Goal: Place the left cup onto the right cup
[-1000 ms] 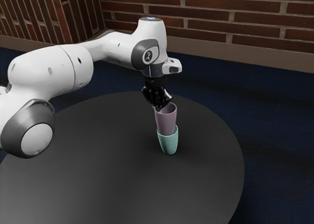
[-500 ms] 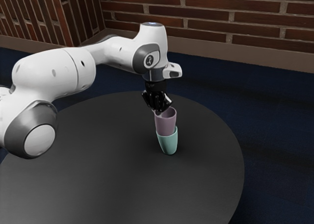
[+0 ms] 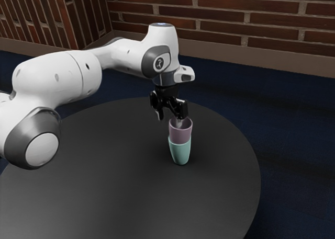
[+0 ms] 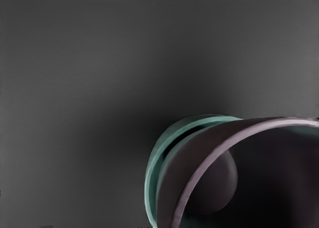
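A purple cup (image 3: 180, 134) sits upright, nested inside a teal cup (image 3: 180, 153) near the middle of the round black table (image 3: 104, 186). Just above the purple cup's rim is my black gripper (image 3: 171, 114), open, its fingers spread apart and gripping nothing. One fingertip hangs at the rim's far side. In the wrist view the purple cup's rim and wall (image 4: 199, 163) lie right under my hand, with the teal cup's rim (image 4: 153, 160) showing as a band around them.
The dark tabletop (image 4: 99, 63) spreads around the stacked cups. Beyond the table is a dark blue floor (image 3: 293, 108) and a brick wall (image 3: 235, 14). The white arm (image 3: 63, 87) spans the exterior view's left.
The gripper has opened and let go of the purple cup. The cup, tilted before, has dropped deeper into the teal cup and now stands upright. My hand rose slightly.
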